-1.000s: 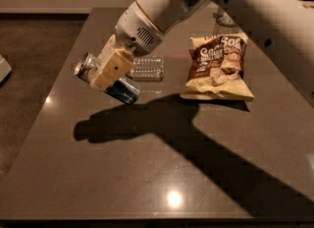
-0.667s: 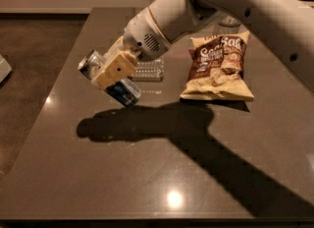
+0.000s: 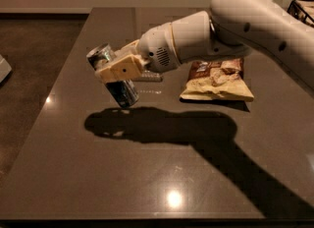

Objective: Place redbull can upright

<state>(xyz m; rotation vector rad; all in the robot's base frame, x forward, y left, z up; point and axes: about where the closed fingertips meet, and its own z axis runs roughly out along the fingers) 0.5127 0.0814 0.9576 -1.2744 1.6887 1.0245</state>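
Observation:
The redbull can (image 3: 122,93) is a slim silver and dark blue can, held tilted above the dark table (image 3: 73,163), its silver top up and to the left. My gripper (image 3: 117,69) is shut on the can around its middle, at the left-centre of the view. The can's lower end hangs just above the tabletop, with its shadow right below.
A brown snack bag (image 3: 218,79) lies to the right of the gripper, partly under my arm. A clear plastic bottle (image 3: 147,76) lies behind the gripper, mostly hidden. A wire basket (image 3: 301,11) stands at the far right edge.
The arm has swung lower across the view, and the can has turned from nearly lying flat to a steeper, more upright tilt while staying gripped.

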